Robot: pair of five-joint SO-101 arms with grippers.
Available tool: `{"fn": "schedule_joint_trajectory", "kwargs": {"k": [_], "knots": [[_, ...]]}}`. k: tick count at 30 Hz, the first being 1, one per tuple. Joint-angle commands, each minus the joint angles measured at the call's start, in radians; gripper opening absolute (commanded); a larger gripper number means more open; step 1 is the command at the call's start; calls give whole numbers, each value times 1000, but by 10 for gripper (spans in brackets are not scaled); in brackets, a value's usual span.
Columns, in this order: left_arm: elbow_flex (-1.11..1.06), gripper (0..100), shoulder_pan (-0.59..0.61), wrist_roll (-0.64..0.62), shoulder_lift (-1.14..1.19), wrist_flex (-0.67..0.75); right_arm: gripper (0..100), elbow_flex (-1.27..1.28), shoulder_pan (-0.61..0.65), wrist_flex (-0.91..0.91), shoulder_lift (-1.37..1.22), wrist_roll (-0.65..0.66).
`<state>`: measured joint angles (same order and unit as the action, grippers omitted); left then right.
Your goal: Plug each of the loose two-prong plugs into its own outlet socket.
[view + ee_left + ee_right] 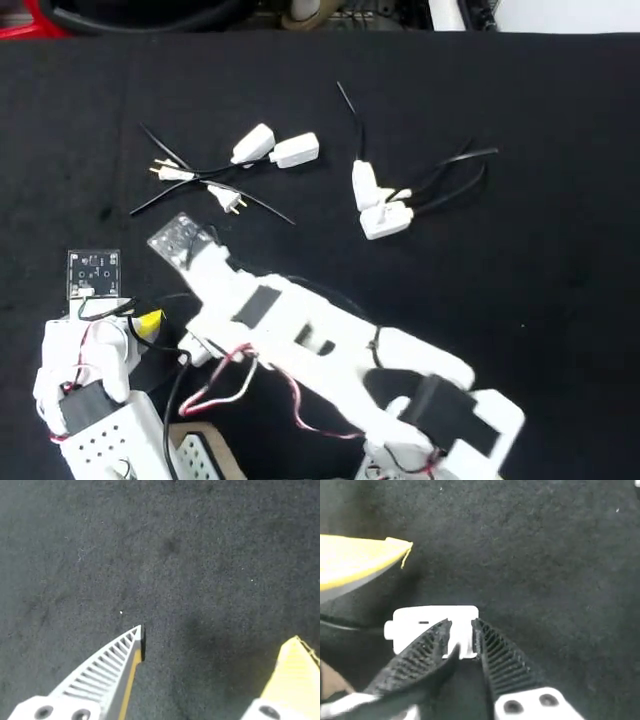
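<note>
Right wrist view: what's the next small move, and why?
Probably lift the connector slightly. The right gripper looks shut on its end, the left gripper hangs open over bare cloth, and a loose plug lies farther off, so the connector needs to clear the cloth first.

Your high view looks down from above over the black surface [520, 120], with both arms at its near edge. Your left wrist view rides close over the cloth, facing down past the left hand [217, 635]. Your right wrist view sits closer still, just behind the right hand [461, 625]. It also catches the left hand's yellow finger [365, 555], and the high view shows that yellow finger [150, 322] too.
</note>
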<state>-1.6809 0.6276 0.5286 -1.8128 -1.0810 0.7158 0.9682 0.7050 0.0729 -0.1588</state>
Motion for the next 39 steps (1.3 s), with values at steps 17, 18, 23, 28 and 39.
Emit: {"fn": "schedule_joint_trajectory", "kwargs": {"k": [17, 18, 23, 28, 39], "knots": [[-18, 403, 7, -14, -11, 12, 12, 61, -968, -18, 157, 618], [-18, 403, 7, -14, -11, 14, 12, 61, -980, -32, 139, 621], [-18, 403, 5, -14, -11, 21, 18, 44, -982, -43, 88, 620], [10, 403, -41, -60, -11, 74, 204, -93, -994, 126, 90, 546], [478, 283, -467, -331, 388, 180, 83, -633, -980, 760, 88, 594]]}}
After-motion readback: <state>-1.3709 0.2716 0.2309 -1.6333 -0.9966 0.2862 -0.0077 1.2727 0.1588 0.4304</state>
